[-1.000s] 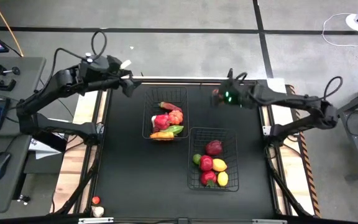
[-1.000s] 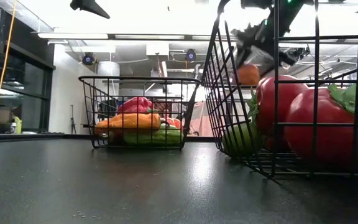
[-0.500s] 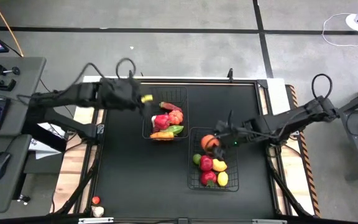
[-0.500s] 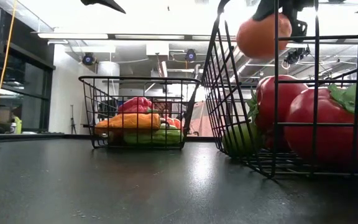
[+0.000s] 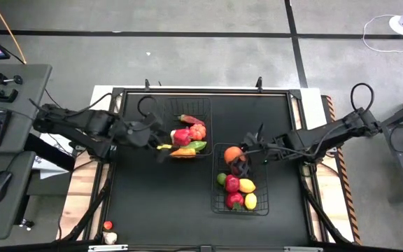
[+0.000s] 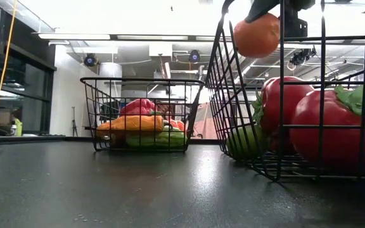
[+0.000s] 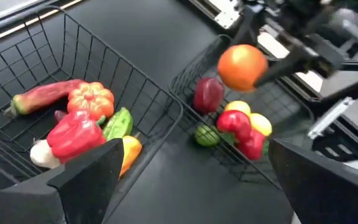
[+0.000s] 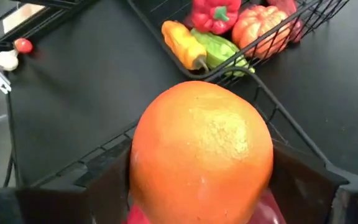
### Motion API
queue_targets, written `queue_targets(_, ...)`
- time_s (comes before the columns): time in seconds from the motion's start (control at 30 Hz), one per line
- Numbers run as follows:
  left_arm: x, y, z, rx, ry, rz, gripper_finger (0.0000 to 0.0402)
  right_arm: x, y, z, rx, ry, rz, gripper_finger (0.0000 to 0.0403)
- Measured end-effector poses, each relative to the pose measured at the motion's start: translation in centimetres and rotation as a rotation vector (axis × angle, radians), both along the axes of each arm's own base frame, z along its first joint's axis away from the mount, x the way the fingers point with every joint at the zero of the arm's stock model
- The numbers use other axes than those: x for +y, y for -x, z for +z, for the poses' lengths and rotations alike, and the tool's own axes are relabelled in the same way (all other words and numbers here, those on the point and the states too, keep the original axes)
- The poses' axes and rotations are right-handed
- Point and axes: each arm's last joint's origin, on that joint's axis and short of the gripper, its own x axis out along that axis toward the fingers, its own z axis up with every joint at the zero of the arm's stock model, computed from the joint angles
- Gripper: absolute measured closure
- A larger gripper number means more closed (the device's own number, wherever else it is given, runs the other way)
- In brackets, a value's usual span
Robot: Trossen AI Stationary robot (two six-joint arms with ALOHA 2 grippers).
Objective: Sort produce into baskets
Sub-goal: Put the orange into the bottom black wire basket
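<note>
Fruit goes in one basket and vegetables in the other, by the look of it, and that explains why the right claw (image 5: pixel 242 155) hangs over the far edge of the right basket (image 5: pixel 264 183) with an orange (image 5: pixel 233 154) between its fingers: it seems placed to drop the piece among the other round fruit. The orange sits clear above the basket's contents, not yet resting on them, and the claw holds it across a wide span. Under it lie a dark red apple-like piece (image 7: pixel 208 93), a green round one (image 5: pixel 222 179), two red pieces and two yellow ones, spread across most of the width of that basket. The left basket (image 5: pixel 168 112), further back and to the left on the table (image 5: pixel 138 203), carries the long and lumpy things: a red pepper (image 7: pixel 76 134), a small orange pumpkin (image 7: pixel 91 99), a long reddish piece, a green one, a yellow-orange one and something white at the near end. The left claw (image 5: pixel 161 149) sits just beside that basket's near left corner, fingers spread wide, with something small and yellow at its tip; whether it holds that I cannot tell. Near the table's front left corner, well apart from both baskets, lie a small red piece (image 5: pixel 108 225) and a white one (image 5: pixel 110 238), unsorted.
</note>
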Motion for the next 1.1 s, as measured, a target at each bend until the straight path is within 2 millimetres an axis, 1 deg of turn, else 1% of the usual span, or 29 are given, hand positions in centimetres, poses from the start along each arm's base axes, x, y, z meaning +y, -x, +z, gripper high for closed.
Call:
queue_targets(0.17,-0.5,2.1,0.8,-0.006,-0.013,-0.060,0.0012,-0.4,-0.1,0.0,-0.005,-0.002,-0.014,0.0091)
queue_targets(0.3,-1.1,3.6,1.0,0.027,-0.046,-0.129,0.0012,-0.3,-0.1,0.0,-0.002,-0.025,-0.006,0.0090)
queue_targets(0.43,-1.2,4.6,1.0,0.056,-0.050,-0.150,0.0012,-0.2,-0.1,0.0,0.018,-0.084,0.057,0.0090)
queue_targets(0.5,-1.3,5.0,1.1,0.061,-0.052,-0.158,0.0012,0.0,-0.1,-0.1,0.043,-0.146,0.154,0.0090)
queue_targets(0.57,-1.4,5.1,1.1,0.058,-0.053,-0.167,0.0012,-0.2,-0.3,-0.2,0.069,-0.234,0.218,0.0090)
queue_targets(0.63,-1.5,5.2,1.2,0.059,-0.066,-0.187,0.0012,-0.5,-0.4,-0.3,0.079,-0.273,0.219,0.0090)
queue_targets(0.87,-1.5,5.2,1.2,0.068,-0.108,-0.224,0.0012,-1.7,-0.7,-0.3,0.068,-0.337,0.059,0.0090)
queue_targets(1.1,-1.6,5.0,1.0,0.076,-0.100,-0.225,0.0012,-2.6,-0.8,-0.2,0.060,-0.361,-0.002,0.0090)
